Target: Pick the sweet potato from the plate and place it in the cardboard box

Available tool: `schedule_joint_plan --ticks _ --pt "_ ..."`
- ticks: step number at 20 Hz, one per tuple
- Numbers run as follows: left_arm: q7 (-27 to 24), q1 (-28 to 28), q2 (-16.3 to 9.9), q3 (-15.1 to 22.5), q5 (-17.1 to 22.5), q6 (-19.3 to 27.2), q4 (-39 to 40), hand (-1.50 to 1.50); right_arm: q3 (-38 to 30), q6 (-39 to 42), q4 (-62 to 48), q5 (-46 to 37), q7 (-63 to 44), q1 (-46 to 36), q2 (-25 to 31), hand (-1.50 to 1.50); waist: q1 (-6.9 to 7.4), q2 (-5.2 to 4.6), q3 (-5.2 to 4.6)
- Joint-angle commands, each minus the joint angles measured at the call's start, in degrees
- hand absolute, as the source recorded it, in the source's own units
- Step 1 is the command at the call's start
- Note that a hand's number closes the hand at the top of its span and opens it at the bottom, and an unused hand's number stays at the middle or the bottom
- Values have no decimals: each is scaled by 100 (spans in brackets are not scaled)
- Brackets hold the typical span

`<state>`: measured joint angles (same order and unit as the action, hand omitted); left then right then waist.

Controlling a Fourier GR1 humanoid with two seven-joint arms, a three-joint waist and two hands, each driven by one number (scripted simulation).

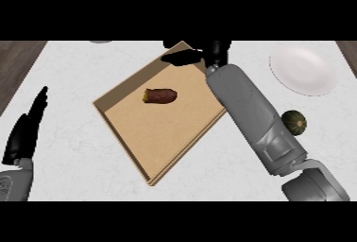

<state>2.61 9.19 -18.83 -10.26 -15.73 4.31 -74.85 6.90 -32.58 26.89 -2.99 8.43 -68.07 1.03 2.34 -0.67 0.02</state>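
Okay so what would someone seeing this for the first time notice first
A sweet potato lying inside the cardboard box at mid-counter. The right hand hangs over the box's far corner. A white plate sits far right; the left hand rests open at the left edge.

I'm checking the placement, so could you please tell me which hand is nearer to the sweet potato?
Right. The right hand hovers over the cardboard box's far corner, just beyond the sweet potato. The left hand rests, fingers up, at the view's left edge, off the box.

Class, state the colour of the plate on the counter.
White, seen in the head view: the plate sits at the counter's far right.
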Motion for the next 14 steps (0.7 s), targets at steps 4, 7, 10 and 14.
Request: schedule_joint_plan --ticks 4,7,10,14 --pt "-19 -455 -81 -170 96 -56 -330 0 -460 760 498 335 321 717 955 -150 -207 83 2" --pt "-292 -449 -100 -276 106 -39 -20 0 -405 907 1079 327 210 1283 1101 -150 -280 95 -2" --pt "34 -246 -131 -276 72 -29 -137 0 -487 1535 1491 446 152 1677 1732 -150 -342 105 -2" --pt "86 -559 -63 -223 37 -49 -405 0 -596 2162 2178 603 97 2407 2358 -150 -337 112 -2"
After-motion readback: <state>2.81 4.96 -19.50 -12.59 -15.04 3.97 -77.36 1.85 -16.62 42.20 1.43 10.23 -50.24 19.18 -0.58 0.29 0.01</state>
